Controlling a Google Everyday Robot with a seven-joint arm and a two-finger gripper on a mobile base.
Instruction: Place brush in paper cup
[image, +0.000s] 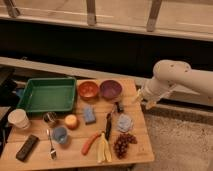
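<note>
Camera view shows the brush (108, 124) lying flat near the middle of the counter (73, 153), well apart from the paper cup (18, 119) at its left edge, while the gripper (142, 98) hangs beside the counter's right edge, partly open.

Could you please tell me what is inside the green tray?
Only bare floor shows inside the green tray; its near wall may hide a thin strip. The gripper hangs beside the right edge of the table.
</note>
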